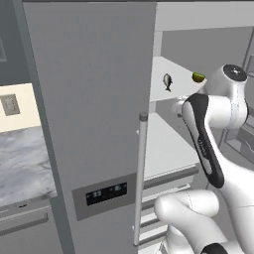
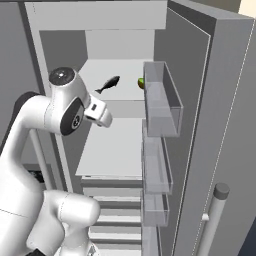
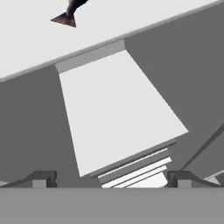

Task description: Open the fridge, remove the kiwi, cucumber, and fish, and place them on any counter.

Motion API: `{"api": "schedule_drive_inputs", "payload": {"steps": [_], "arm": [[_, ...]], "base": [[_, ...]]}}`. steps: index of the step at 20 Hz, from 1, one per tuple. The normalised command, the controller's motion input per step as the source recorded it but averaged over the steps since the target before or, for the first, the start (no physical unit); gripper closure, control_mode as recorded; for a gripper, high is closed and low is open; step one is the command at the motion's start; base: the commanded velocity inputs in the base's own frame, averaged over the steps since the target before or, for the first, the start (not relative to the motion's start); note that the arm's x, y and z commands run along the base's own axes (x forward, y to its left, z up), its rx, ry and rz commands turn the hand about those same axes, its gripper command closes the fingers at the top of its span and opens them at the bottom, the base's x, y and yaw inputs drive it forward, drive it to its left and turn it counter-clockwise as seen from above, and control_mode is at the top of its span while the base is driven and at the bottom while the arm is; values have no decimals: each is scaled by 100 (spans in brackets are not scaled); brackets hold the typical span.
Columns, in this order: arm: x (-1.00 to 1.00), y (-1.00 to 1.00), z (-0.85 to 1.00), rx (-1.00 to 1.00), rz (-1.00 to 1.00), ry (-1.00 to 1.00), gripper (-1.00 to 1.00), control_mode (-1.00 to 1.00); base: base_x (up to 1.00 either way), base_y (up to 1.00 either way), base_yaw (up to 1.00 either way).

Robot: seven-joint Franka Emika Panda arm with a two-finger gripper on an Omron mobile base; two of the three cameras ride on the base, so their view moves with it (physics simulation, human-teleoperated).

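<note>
The fridge [image 1: 89, 99] stands with its left door shut and its right door [image 2: 225, 125] swung wide open. On the upper white shelf lies the dark grey fish [image 1: 167, 82] [image 2: 107, 84], whose tail shows at the top of the hand view [image 3: 70, 13]. Right of it sits a small green piece [image 1: 198, 77] [image 2: 141, 82], partly behind a door bin; I cannot tell whether it is the cucumber or the kiwi. My gripper [image 3: 111, 181] is open and holds nothing. It hovers in front of the shelves, just below the fish's shelf, facing the lower shelf [image 3: 118, 113].
Clear bins [image 2: 162, 100] line the inside of the open door, close to my hand's right. The shut door's long bar handle [image 1: 141, 173] stands left of my arm. A marbled counter [image 1: 25, 163] lies left of the fridge. Drawers [image 2: 120, 205] sit under the lower shelf.
</note>
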Motion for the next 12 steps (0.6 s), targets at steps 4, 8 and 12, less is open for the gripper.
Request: {"api": "schedule_drive_inputs", "payload": {"steps": [4, 8, 12], "arm": [[22, -2, 24, 2, -4, 0, -100, -100], [30, 0, 18, 0, -2, 2, -100, -100], [46, 0, 1, 0, -2, -1, -100, -100]], "base": [[0, 0, 0], [0, 0, 0], [0, 0, 0]]}}
